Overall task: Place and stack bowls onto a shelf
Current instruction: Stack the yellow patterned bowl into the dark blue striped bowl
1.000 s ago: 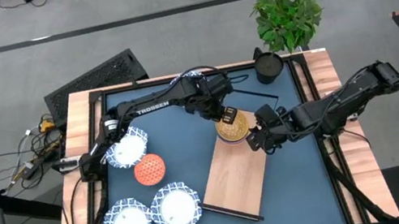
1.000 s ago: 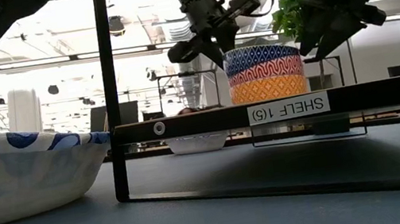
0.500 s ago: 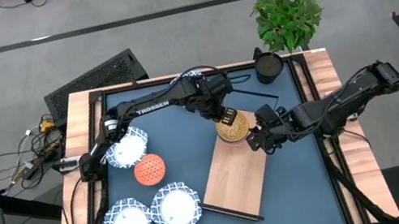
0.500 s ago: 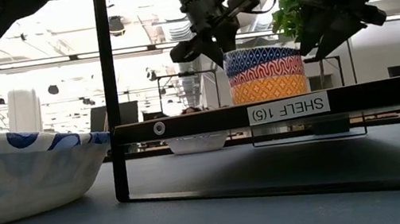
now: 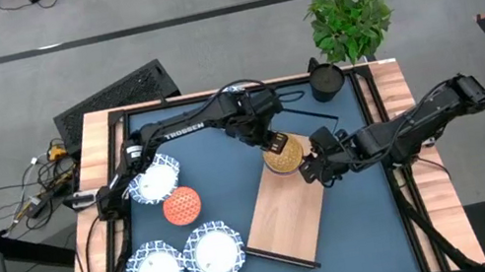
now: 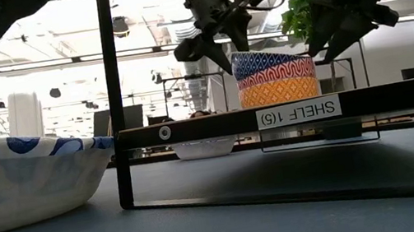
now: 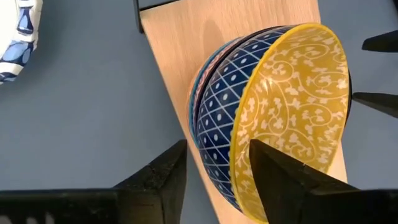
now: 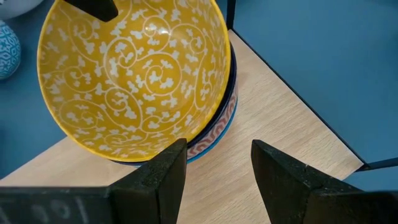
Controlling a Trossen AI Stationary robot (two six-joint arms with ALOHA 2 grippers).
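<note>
— What sits on the shelf?

— A stack of small bowls, nested at the far end of the long light-wood board, which rests on a thin black wire frame. The top bowl is glossy yellow inside with white scrollwork, and its outside is dark blue with a white lattice and dots. Under it show rims banded red and pale blue; from table height the lowest band is orange with a diamond pattern.

— And the left gripper?

— It hangs at the stack's far rim. Its two dark blocky fingers stand apart, one on each side of the top bowl's wall — the rim lies in the gap, and neither finger visibly presses it.

— The right gripper?

— Just beside the stack on the other side, above the board. Its fingers are spread wide with nothing between them, the stack just ahead of the tips.

— The rest of the bowls?

— On the blue table mat, well apart from the shelf: three wide shallow white bowls with scalloped blue-patterned rims, and a small red-orange bowl between them.
</note>
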